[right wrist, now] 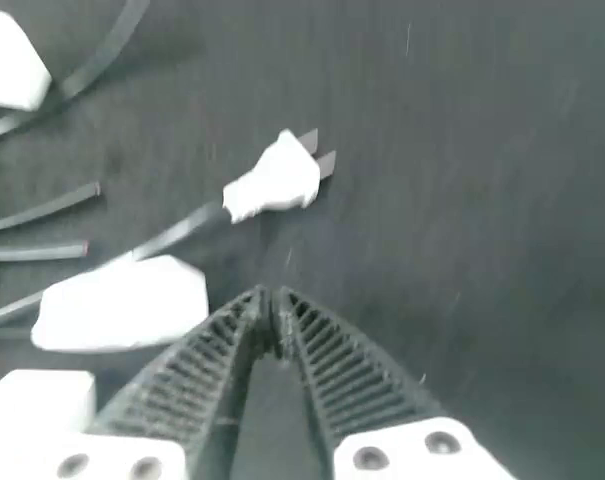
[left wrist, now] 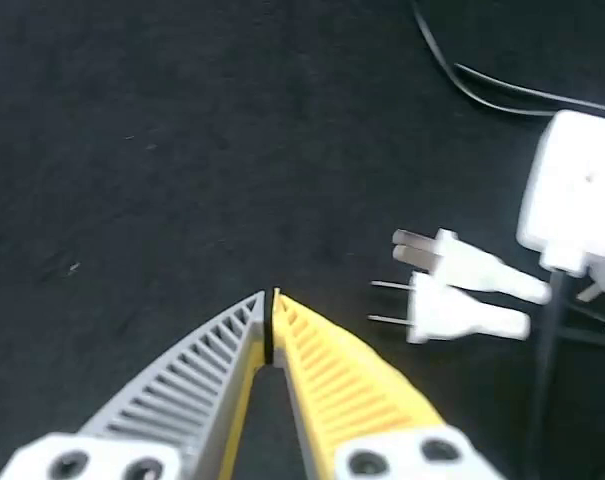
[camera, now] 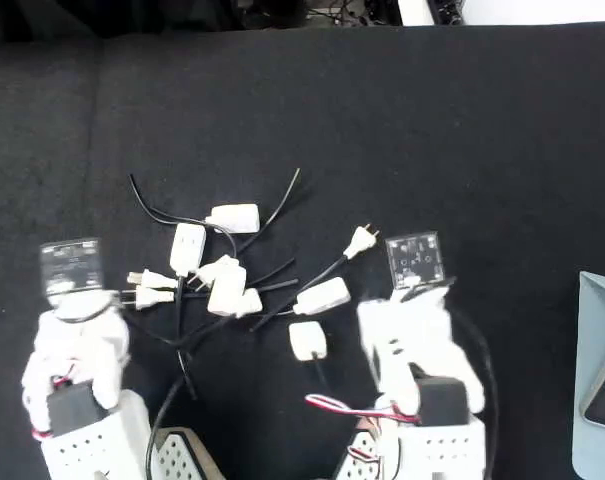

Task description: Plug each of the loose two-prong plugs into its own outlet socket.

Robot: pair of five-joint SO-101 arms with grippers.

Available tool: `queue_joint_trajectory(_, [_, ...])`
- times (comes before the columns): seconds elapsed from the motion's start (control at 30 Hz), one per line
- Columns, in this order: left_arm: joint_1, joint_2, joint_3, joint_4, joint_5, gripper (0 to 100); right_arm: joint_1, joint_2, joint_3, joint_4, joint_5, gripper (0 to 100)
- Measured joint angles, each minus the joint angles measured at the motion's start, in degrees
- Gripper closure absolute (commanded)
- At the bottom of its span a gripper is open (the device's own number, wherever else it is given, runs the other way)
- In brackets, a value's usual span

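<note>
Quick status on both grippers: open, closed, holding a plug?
Left gripper: jaws closed, holding nothing.
Right gripper: jaws closed, holding nothing.

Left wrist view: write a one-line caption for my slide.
Shut left gripper above black cloth, two loose plugs side by side just to the right, a white socket beyond them.

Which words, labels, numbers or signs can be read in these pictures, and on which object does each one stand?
No text is readable in any view.
The square board on the left arm: faint marks, too small to read.
The square board on the right arm: small dots or marks, too small to read.
The two-prong plugs and the outlet sockets: plain white, no print visible.
</note>
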Motion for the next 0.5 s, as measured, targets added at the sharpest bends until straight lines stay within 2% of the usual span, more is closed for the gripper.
queue_joint_trajectory(0.1, [-3.9, 0.0, -0.4, 0.0, 0.0, 97, -0.4, 0.0, -4.2, -1.8, 5.3, 91.7])
queue_joint_trajectory(0.17, [-6.0, 0.0, -0.6, 0.0, 0.0, 95, -2.2, 0.0, -7.3, -1.8, 6.1, 92.3])
queue_joint_trajectory(0.33, [-9.8, 0.0, -1.3, 0.0, 0.3, 74, -6.3, 4.7, -15.8, -2.2, 6.7, 92.1])
queue_joint_trajectory(0.4, [-11.2, 0.0, -1.3, 0.0, 2.9, 67, -7.6, 10.9, -20.1, -2.2, 6.9, 92.0])
queue_joint_trajectory(0.5, [-13.7, 0.0, -1.3, 0.0, 9.3, 66, -10.5, 22.9, -27.8, -0.8, 6.9, 92.0])
